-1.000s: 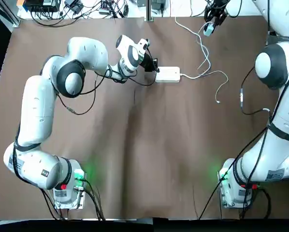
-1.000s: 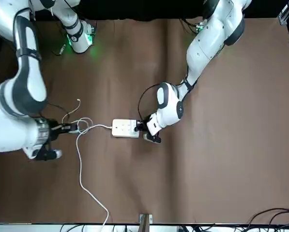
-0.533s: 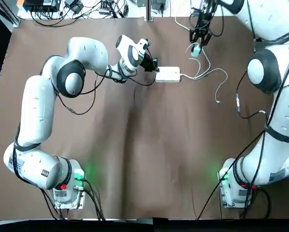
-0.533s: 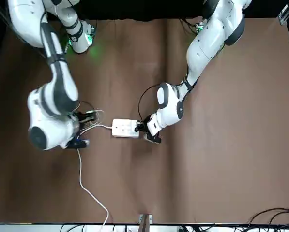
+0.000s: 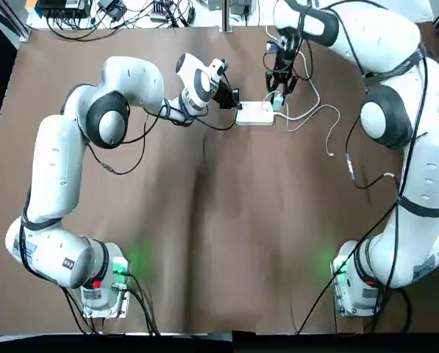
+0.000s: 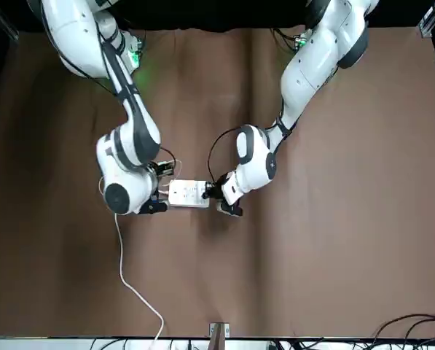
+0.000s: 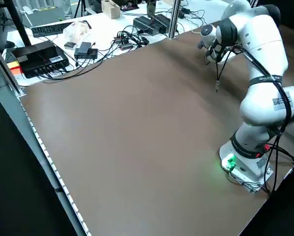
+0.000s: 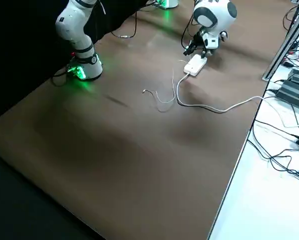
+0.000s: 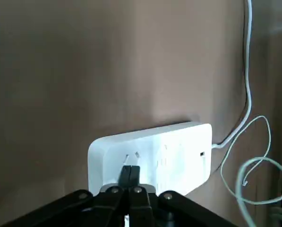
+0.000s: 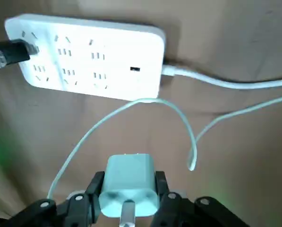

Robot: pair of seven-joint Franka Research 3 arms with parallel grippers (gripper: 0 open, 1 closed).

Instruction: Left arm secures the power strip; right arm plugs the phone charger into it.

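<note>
Strip [image 9: 178, 156]: flat on worktop [image 5: 234, 235]; we keep left pincer [image 9: 129, 175], narrow, fingers together, braced at its end opposite the cord [image 10: 216, 81]
Charger [image 10: 129, 170]: gripped in right pincer [image 10: 129, 183], beside strip's cord end; we should align prongs with slots, clear the thin cable [image 10: 91, 130], then press straight down

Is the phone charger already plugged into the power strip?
No, the phone charger is between the right gripper's fingers, apart from the power strip.
</note>
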